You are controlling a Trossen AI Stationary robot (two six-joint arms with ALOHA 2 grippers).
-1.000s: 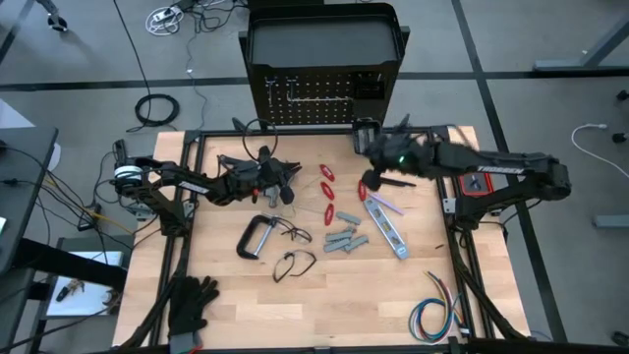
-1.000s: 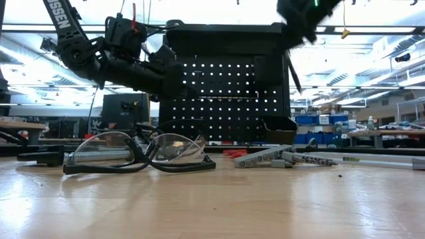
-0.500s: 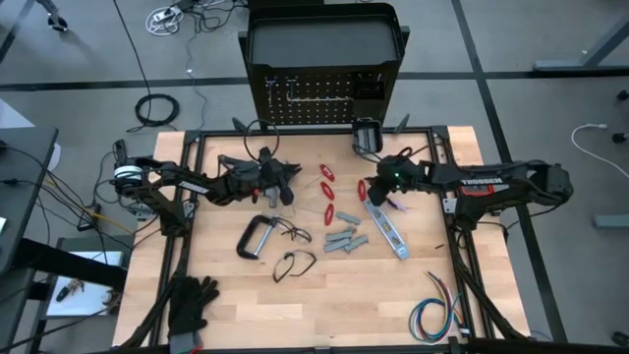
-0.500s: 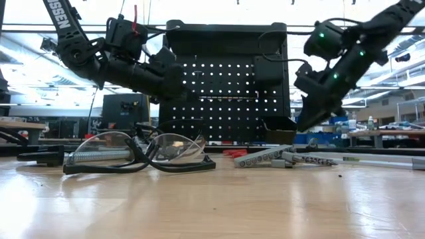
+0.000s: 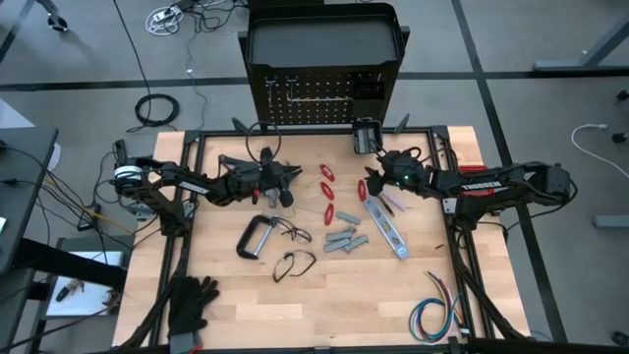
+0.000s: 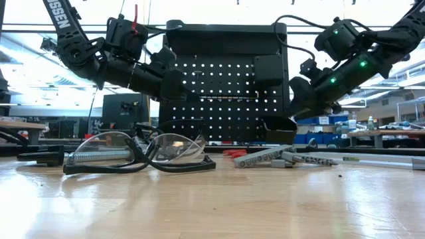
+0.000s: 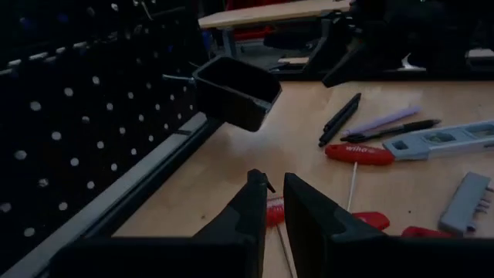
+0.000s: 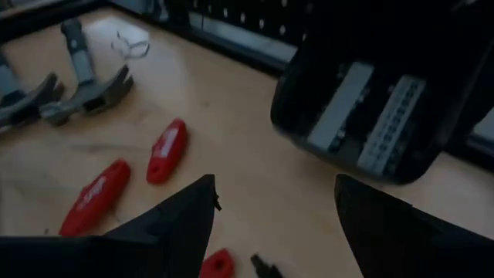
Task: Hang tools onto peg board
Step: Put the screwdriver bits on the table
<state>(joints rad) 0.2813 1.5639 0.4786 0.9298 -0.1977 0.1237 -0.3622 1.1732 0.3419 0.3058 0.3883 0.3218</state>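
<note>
Reaching toward the small black bin [image 8: 370, 100], the right gripper [image 8: 270, 224] hangs low, fingers spread apart.

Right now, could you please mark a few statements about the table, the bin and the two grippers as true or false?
1. The right gripper is open and empty. True.
2. The small black bin on the peg board is empty. False: two grey plastic pieces lie in it.
3. The C-clamp hangs from a hook. False: it lies on the table.
4. The left gripper is nearly shut with nothing visible between its fingers. True.
5. The black gloves lie at the table's near left corner. True.
</note>
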